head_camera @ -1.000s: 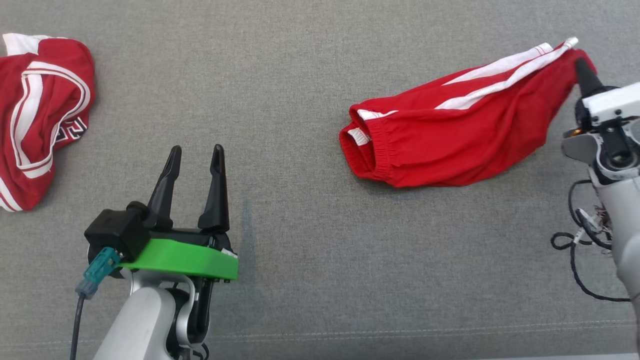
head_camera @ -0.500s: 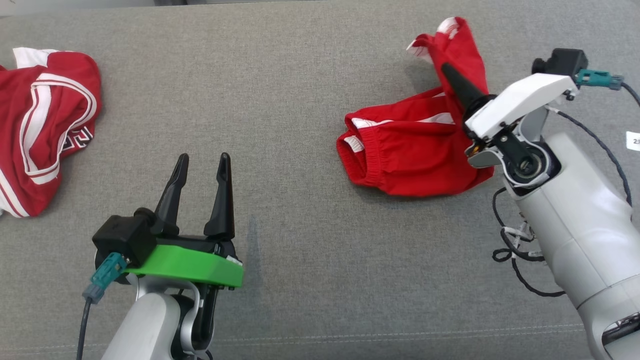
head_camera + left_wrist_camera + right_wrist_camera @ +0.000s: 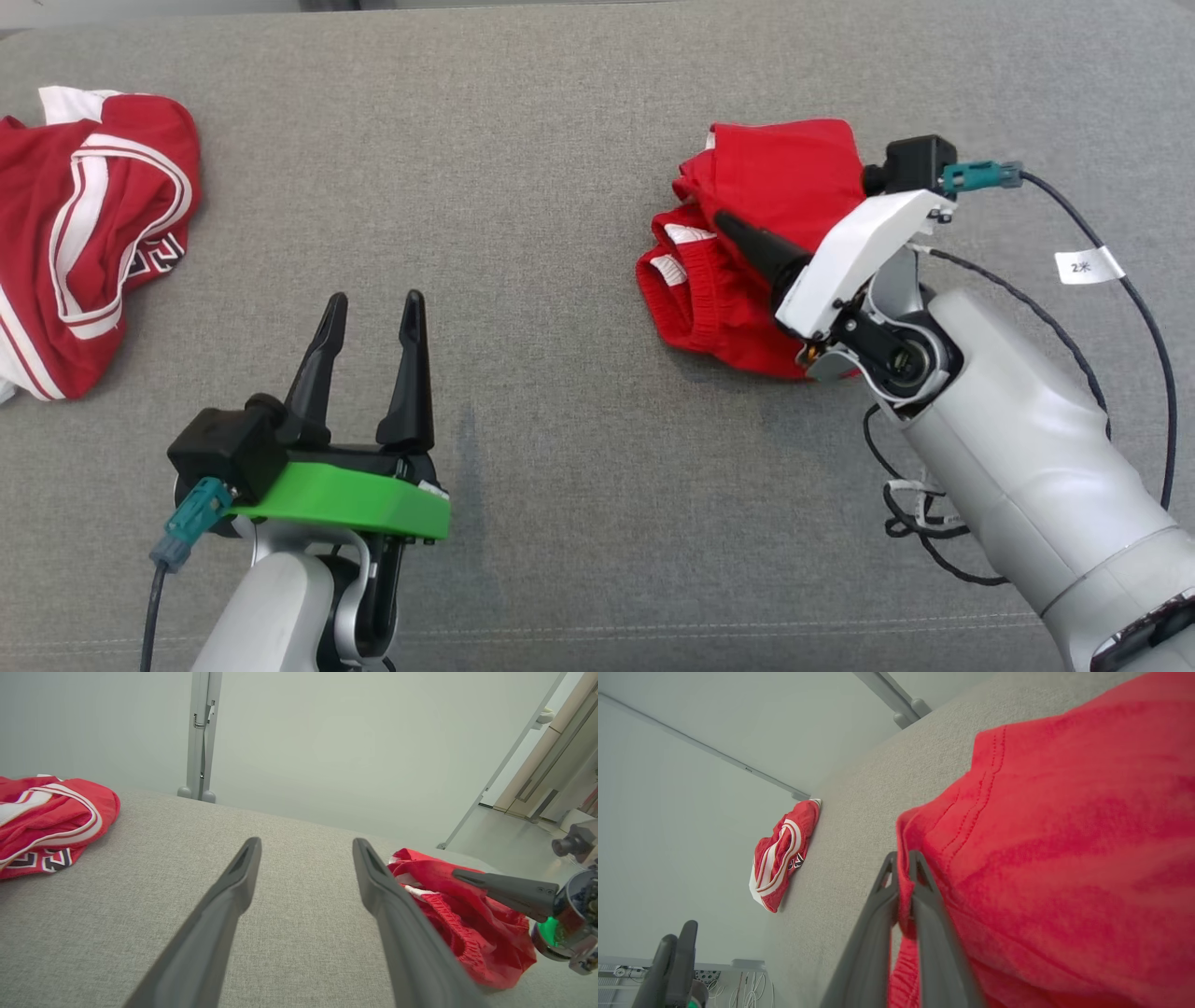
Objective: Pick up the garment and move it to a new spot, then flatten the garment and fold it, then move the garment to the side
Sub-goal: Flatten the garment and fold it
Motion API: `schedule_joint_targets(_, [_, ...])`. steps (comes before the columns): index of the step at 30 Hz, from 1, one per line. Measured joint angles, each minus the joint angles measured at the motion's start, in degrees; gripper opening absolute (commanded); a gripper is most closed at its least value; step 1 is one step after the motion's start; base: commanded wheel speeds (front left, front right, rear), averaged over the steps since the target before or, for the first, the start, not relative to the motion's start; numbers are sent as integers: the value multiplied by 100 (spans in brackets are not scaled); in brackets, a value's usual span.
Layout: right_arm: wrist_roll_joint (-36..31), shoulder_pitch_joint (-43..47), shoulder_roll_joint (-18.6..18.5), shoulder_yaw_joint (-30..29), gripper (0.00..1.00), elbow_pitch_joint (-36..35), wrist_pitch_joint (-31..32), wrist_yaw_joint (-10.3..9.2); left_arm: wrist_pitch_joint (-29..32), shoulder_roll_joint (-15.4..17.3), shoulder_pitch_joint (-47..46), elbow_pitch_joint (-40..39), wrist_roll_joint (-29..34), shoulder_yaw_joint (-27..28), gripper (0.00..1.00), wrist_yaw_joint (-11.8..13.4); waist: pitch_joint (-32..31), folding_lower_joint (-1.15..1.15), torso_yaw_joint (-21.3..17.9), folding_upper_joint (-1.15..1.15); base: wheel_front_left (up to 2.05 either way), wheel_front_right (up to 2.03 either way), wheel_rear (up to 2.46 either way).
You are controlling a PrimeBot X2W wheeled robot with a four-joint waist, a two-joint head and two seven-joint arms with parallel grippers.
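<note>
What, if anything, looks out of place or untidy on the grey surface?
Nothing is spilled or damaged. The red shorts are bunched and doubled over, not flat, with one hem pinched in the right gripper. The red jersey lies crumpled at the far left.

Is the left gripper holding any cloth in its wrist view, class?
No: the left gripper is open, its fingers apart with bare grey cushion between them.
</note>
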Motion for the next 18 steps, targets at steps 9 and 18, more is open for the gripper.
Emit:
schedule_joint_targets(9, [-369, 230, -94, 516, 0, -227, 281, 43, 0, -18, 0, -31, 4, 36, 100, -25, 8, 0, -25, 0, 0, 0, 0])
schedule_joint_targets(18, [-1263, 235, -378, 1104, 0, -502, 74, 62, 0, -34, 0, -31, 57, 37, 100, -59, 7, 0, -119, 0, 0, 0, 0])
